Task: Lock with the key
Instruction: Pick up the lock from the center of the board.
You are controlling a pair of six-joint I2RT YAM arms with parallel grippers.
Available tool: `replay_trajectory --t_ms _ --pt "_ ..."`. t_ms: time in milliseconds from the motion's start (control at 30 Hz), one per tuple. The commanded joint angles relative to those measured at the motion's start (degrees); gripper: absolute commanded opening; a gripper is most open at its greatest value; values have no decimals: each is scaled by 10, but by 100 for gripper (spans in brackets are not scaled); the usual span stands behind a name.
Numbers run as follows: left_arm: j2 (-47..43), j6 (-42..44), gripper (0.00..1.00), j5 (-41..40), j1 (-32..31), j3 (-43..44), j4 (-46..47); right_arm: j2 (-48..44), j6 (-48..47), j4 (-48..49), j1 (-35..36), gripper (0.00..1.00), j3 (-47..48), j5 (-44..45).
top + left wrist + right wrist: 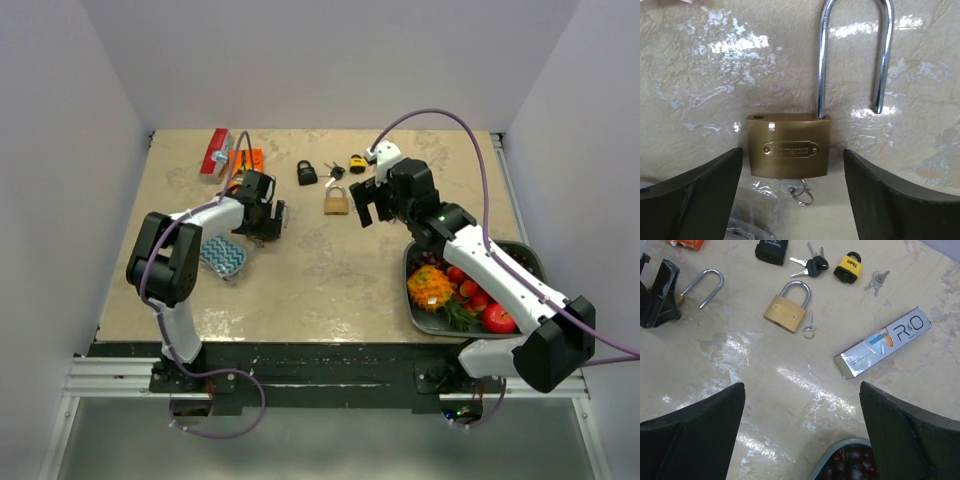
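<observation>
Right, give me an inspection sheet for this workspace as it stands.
Surface: glossy beige marbled tabletop.
Job's things: brass padlock with open steel shackle lying between the fingers of the left gripper, untouched; small silver key at its base.
Clutter: second brass padlock, shut; black padlock; yellow padlock; loose keys; silver packet; grey tray of fruit; blue patterned sponge; red box.
Grippers: left gripper open; right gripper open, empty.
Cables: purple cables arching over both arms.
Surroundings: plain pale walls on three sides.
</observation>
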Motion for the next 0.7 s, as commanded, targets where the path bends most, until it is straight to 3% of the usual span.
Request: replay_trajectory --t_ms 0,200,467,667 --pt "27 -36 84 -39 -15 11 5 -8 29 13 -7 99 -7 18" --pt "47 -50 63 -19 -15 14 -7 4 60 4 -8 99 -12 -39" --pt "57 -102 1 74 -15 65 -25 64 55 -44 -8 97 20 -113" --pt "5 -183 0 115 -15 103 -9 72 65 -20 -8 99 22 -127"
